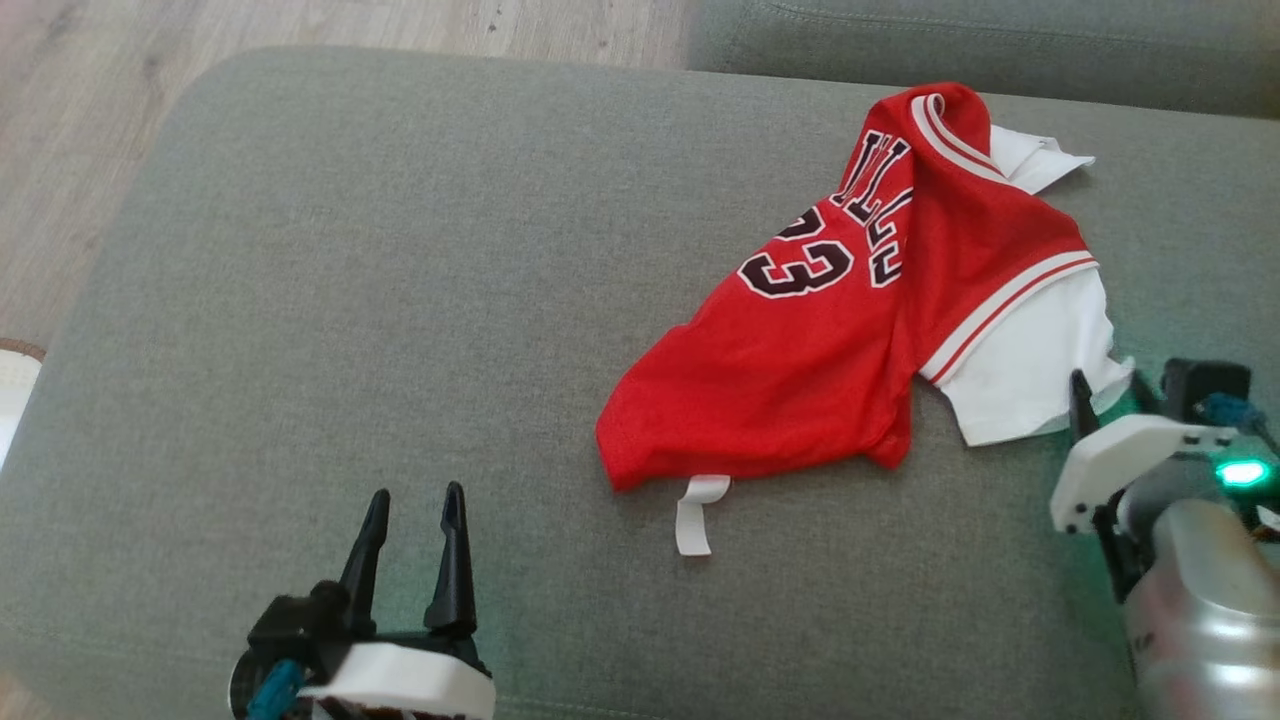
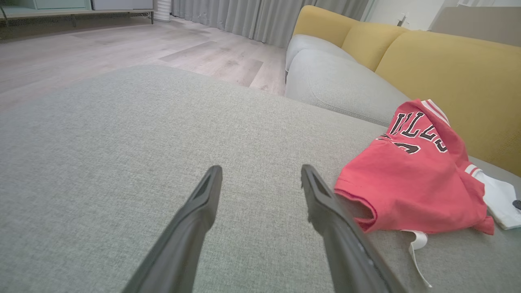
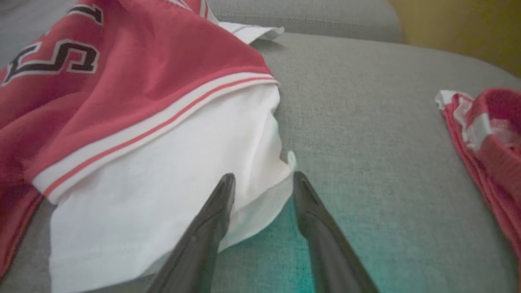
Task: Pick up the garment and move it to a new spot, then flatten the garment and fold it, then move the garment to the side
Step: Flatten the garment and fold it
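A crumpled red jersey (image 1: 850,330) with black lettering, white trim and white sleeves lies on the right half of the grey cushion (image 1: 350,300). It also shows at the right of the left wrist view, jersey (image 2: 411,183). My right gripper (image 1: 1105,395) is open at the edge of the white sleeve (image 3: 171,183); in the right wrist view its fingers (image 3: 211,219) straddle the sleeve's corner, one resting over the fabric. My left gripper (image 1: 415,505) stands open at the lower left, well apart from the jersey, with nothing between its fingers.
A second red and white garment (image 3: 488,134) lies at the right in the right wrist view. Yellow sofa backrests (image 2: 447,73) rise behind the cushion. Wooden floor (image 1: 80,120) lies beyond the cushion's left edge.
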Controlling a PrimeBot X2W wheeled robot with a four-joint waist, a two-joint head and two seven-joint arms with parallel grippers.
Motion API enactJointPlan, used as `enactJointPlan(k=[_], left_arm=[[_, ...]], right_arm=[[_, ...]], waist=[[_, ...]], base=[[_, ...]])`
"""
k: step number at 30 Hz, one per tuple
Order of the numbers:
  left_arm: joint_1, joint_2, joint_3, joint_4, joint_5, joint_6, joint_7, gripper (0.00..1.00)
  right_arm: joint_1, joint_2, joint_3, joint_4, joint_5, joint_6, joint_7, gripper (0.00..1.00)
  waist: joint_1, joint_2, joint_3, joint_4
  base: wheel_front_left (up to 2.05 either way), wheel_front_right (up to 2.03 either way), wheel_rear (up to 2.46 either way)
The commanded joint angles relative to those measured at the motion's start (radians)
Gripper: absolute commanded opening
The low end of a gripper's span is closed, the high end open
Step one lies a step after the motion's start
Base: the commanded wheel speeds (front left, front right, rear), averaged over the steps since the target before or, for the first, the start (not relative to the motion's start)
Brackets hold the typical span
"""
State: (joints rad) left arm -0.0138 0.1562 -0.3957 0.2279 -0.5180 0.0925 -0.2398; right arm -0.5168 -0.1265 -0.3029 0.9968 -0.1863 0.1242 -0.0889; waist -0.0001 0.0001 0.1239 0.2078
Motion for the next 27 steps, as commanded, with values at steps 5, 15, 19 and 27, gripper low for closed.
enactJointPlan(k=[5, 15, 19, 27], left_arm=[[-0.01, 0.019, 0.021, -0.034, 0.01, 0.009, 0.0, 1.0], [0.005, 0.027, 0.015, -0.031, 0.004, 0.012, 0.003, 1.0], [0.012, 0.031, 0.016, -0.032, 0.0, 0.014, 0.003, 1.0], [0.012, 0.033, 0.002, -0.03, -0.004, 0.008, 0.012, 1.0]], right_arm=[[0.012, 0.015, 0.014, -0.009, 0.034, 0.007, 0.009, 0.13], [0.085, 0.047, -0.033, -0.085, 0.103, 0.007, -0.09, 0.0], [0.159, 0.064, -0.051, -0.154, 0.141, 0.007, -0.11, 0.0], [0.273, 0.076, -0.008, -0.301, 0.228, 0.007, -0.104, 1.0]], waist=[[0.0001, -0.0001, -0.003, -0.008], [0.0001, -0.0001, -0.029, -0.039], [0.0001, -0.0001, -0.038, -0.058], [0.0001, -0.0001, -0.051, -0.092]], base=[[0.0, 0.0, 0.0], [0.0, 0.0, 0.0], [0.0, 0.0, 0.0], [0.0, 0.0, 0.0]])
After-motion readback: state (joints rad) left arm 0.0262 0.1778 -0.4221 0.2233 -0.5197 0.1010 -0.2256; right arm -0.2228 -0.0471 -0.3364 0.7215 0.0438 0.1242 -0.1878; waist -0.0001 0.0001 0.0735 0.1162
